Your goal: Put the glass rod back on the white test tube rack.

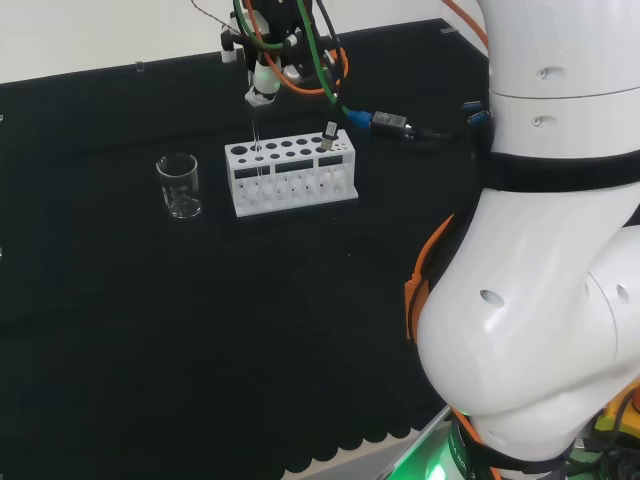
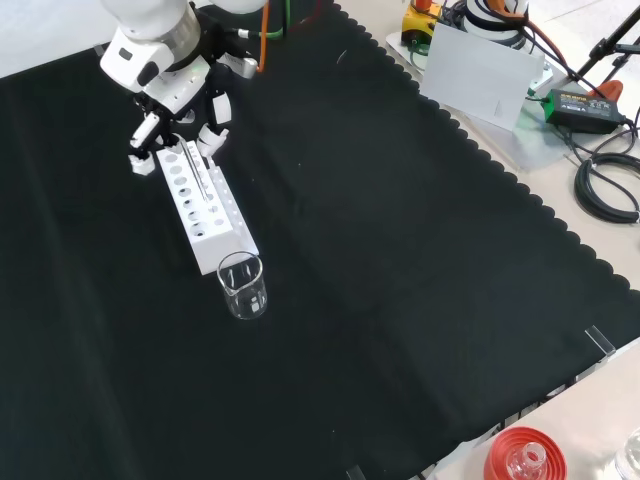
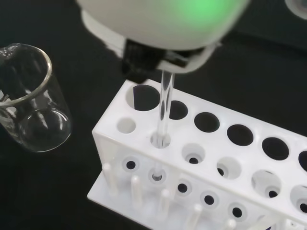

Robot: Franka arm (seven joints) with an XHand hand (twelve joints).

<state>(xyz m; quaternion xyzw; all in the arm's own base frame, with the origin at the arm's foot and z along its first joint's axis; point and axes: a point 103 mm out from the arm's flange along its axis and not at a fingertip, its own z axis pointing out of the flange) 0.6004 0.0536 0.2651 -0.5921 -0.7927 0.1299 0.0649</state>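
Observation:
The white test tube rack (image 1: 290, 178) stands on the black cloth, and it also appears in the front view (image 2: 206, 208). A clear glass rod (image 1: 257, 135) stands nearly upright over the rack's left end in the head view. The hand (image 1: 264, 78) is above it, fingers open. In the wrist view the rod (image 3: 164, 108) passes down through a small hole near the end of the rack (image 3: 211, 143), and its tip reaches the lower plate. The hand (image 3: 158, 24) is a white blur above. In the front view the hand (image 2: 178, 112) sits at the rack's far end with the rod (image 2: 198, 172) slanting over the rack.
An empty clear beaker (image 1: 180, 186) stands left of the rack in the head view and just in front of it in the front view (image 2: 242, 286). Cables and a small black box (image 1: 388, 122) lie behind the rack. A red ribbed stand (image 2: 520, 458) sits off the cloth's near corner.

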